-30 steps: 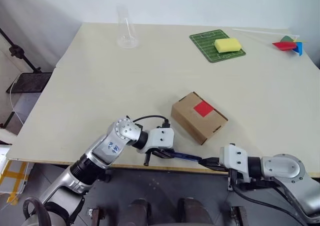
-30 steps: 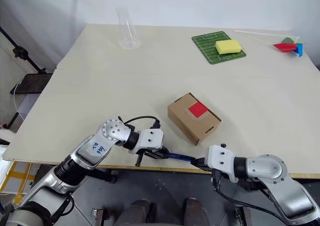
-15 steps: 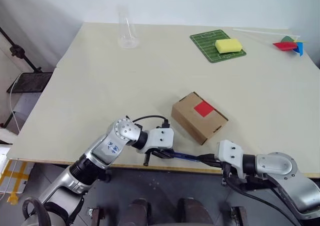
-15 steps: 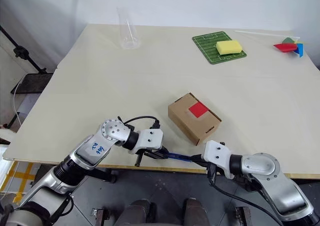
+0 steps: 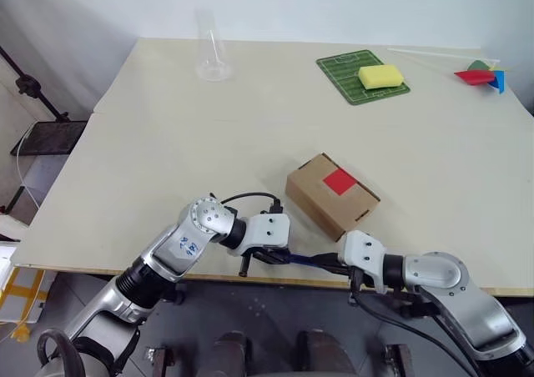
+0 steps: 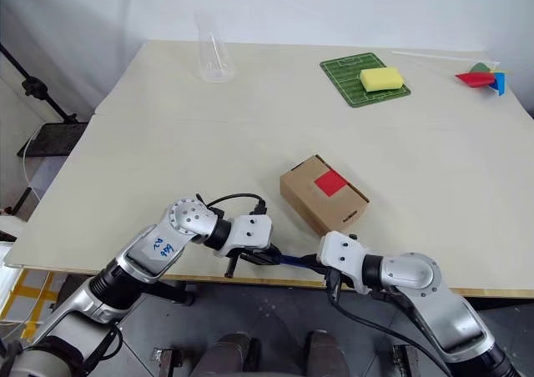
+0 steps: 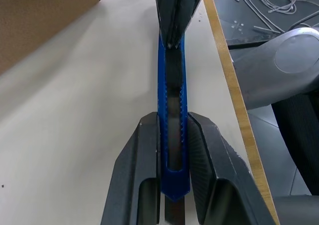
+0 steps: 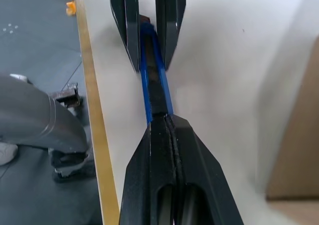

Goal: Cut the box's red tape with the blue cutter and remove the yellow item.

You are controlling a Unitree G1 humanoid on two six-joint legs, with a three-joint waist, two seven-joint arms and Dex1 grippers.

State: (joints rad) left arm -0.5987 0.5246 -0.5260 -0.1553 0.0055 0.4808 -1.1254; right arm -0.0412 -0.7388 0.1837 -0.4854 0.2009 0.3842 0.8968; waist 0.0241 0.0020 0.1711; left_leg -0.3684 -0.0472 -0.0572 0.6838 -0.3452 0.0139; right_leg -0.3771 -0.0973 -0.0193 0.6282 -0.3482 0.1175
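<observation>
Table [image 5: 209,143]: pale beige top, front edge running along the near side.

Box [image 5: 332,193]: brown carton, flaps shut, sitting on the table near the front edge, slightly right of centre, turned at an angle. Red tape [image 5: 340,181] square on its top face, intact.

Green mat [image 5: 362,76] at the far right of the table, printed like a football pitch; a pale yellow sponge [image 5: 380,76] lies on it. Clear glass [image 5: 213,56] upright at the far left-centre. Coloured shapes [image 5: 481,73] in the far right corner, with a thin white stick [image 5: 438,53] just beside them.

Left gripper [image 7: 174,158]: low over the table's front edge, just left of the box, fingers clamped on one end of the cutter [image 5: 307,260]. Left wrist view shows the blue body squeezed between both black pads.

Right gripper [image 8: 157,121]: facing the left one from the right, fingers pressed fully together partway along the cutter's body. The cutter's body runs on beneath those fingertips; whether it is pinched between them cannot be told.

Cutter: slim, dark blue, spanning level between the two grippers along the table edge, in front of the box and apart from it.
</observation>
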